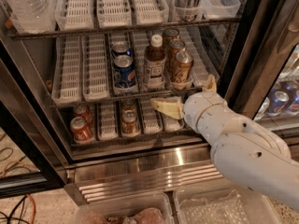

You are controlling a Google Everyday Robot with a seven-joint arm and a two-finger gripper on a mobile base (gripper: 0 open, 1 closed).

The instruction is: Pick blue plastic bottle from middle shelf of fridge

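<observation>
The blue plastic bottle (154,62) stands upright on the middle shelf (88,98) of the fridge (140,164). It holds dark brown liquid and has a white cap and a pale label. It stands between blue cans (124,71) on its left and gold-brown cans (180,67) on its right. My gripper (182,91) is below and right of the bottle, at the front edge of the middle shelf. It is open and empty. One finger (166,109) points left under the shelf and the other finger (210,84) points up.
Red-orange cans (81,128) sit on the lower rack. A tall silver can (188,0) stands on the upper rack. The black door frame (254,64) is just right of my arm (247,153). Clear bins (205,209) lie below the steel base.
</observation>
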